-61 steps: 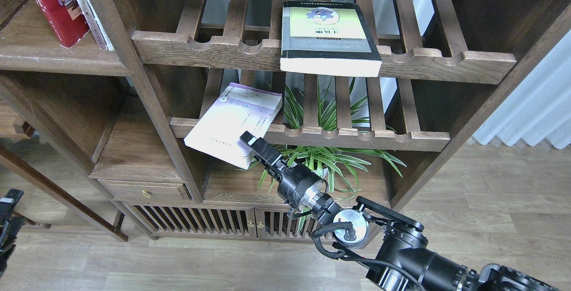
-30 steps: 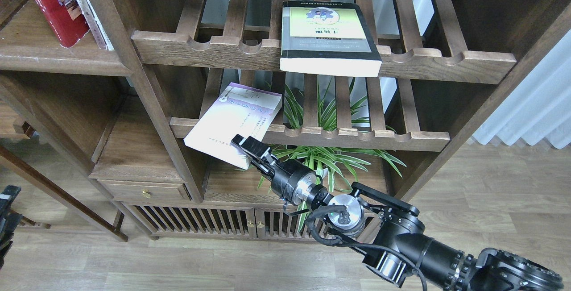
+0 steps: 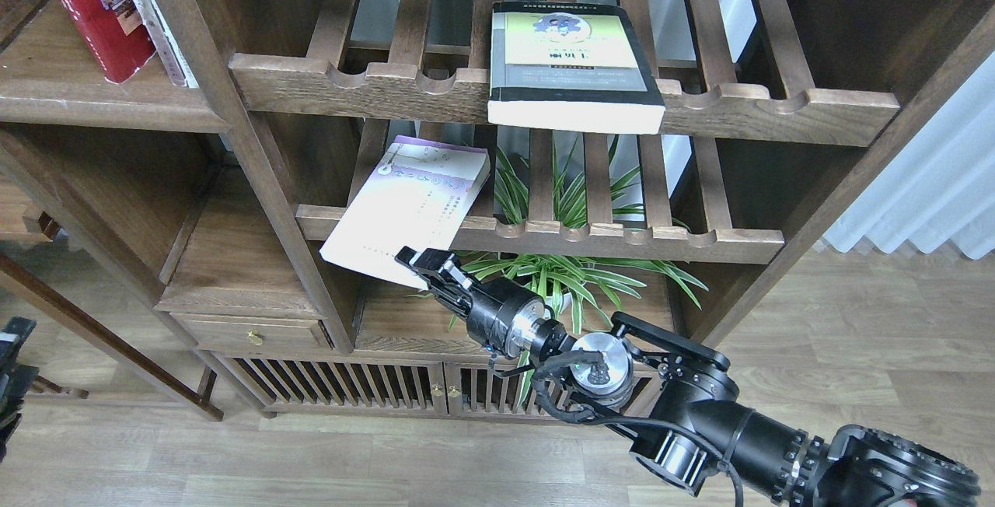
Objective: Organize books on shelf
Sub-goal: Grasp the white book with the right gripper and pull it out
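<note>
Dark-brown slatted wooden rack (image 3: 544, 239) carries the pale lavender-white paperback (image 3: 408, 208), overhanging its scalloped front edge; long axis runs up-right, away from the right pincer (image 3: 420, 264), whose fingers clamp the near corner. Open air below.

A home living room or study: a dark wooden shelving unit (image 3: 256, 141) fills the view, a spider plant (image 3: 575, 274) near centre, wood-plank floor (image 3: 311, 460) at 6 o'clock, white curtain (image 3: 933, 180) at 3 o'clock.
</note>
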Motion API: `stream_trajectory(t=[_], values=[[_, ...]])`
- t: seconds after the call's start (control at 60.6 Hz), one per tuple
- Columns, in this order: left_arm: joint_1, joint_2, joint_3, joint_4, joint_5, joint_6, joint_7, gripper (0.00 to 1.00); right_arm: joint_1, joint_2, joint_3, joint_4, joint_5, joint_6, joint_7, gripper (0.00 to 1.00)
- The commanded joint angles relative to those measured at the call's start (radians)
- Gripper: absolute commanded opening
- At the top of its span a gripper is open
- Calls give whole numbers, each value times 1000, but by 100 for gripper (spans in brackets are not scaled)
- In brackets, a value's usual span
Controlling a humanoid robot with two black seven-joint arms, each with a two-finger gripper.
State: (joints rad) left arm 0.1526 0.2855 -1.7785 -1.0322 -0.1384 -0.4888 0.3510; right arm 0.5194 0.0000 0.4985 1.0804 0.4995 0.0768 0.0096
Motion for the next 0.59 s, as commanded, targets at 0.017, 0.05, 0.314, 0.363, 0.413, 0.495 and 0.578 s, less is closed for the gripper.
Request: stream_trajectory(t=[0.017, 0.05, 0.314, 0.363, 0.413, 0.495, 0.578], values=[[-1, 8, 36, -8, -61, 0, 5, 99, -9, 0, -3, 13, -9, 69, -22, 3], [-1, 12, 59, -9, -84, 0, 5, 99, -13, 0, -5, 19, -18, 84, -33, 3], [-11, 75, 358, -81, -207, 0, 3, 97, -168, 0, -18, 55, -219, 377, -241, 3], [-21, 75, 393, -85, -213, 0, 3, 97, -196, 0, -18, 53, -237, 412, -267, 3], [-34, 73, 430, -86, -216, 0, 2, 97, -217, 0, -18, 53, -246, 412, -287, 3], [-50, 73, 484, -98, -227, 0, 0, 97, -243, 0, -18, 49, -254, 412, -304, 3], [-59, 72, 537, -132, -250, 0, 0, 96, -246, -17, -18, 44, -256, 412, -306, 3]])
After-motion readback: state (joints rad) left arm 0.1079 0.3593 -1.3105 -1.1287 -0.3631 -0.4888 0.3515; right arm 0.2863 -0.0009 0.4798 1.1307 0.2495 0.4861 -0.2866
